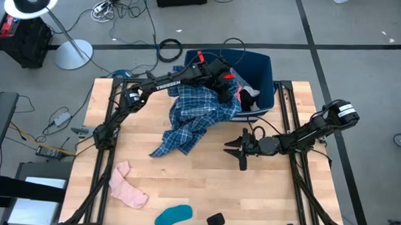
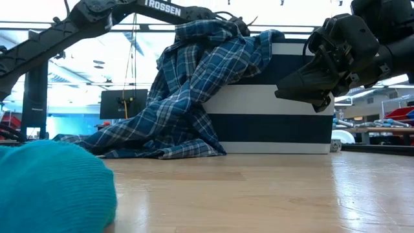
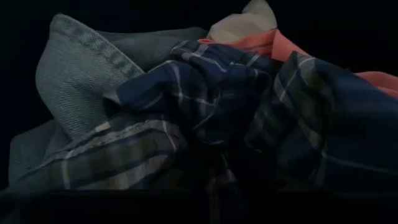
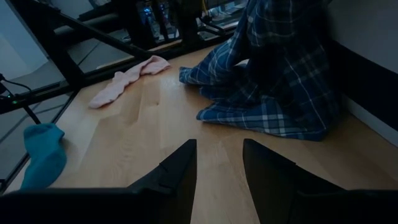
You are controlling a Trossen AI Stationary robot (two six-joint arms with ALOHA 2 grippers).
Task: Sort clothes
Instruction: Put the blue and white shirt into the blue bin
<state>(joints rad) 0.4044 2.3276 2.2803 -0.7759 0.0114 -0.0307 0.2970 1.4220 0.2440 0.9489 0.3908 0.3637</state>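
The blue plaid shirt (image 1: 190, 119) hangs over the near left rim of the dark blue bin (image 1: 264, 64), and its lower part is spread on the table. My left gripper (image 1: 225, 86) is over the bin at the shirt's top, which rises to a peak above the rim (image 2: 226, 29). The left wrist view shows the shirt (image 3: 236, 112) bunched close up, beside a grey garment (image 3: 81, 74), a salmon piece (image 3: 273, 46) and a white piece (image 3: 249, 22). My right gripper (image 1: 238, 151) is open and empty well above the table, right of the shirt (image 4: 273, 74). My left gripper holds the plaid shirt by a bunched part at its top (image 2: 223, 32), coming from above over the bin's rim. The fingers are hidden by the cloth and the gripper body. The shirt hangs down the bin's outer wall, slack, with its lower end (image 2: 149, 145) on the table.
A pink sock (image 1: 128, 187) and a teal sock (image 1: 173, 215) lie near the table's near left corner. They also show in the right wrist view, the pink sock (image 4: 124, 84) and the teal sock (image 4: 40, 152). The bin holds more pieces (image 1: 249, 95). Bare wood lies between the shirt and the socks.
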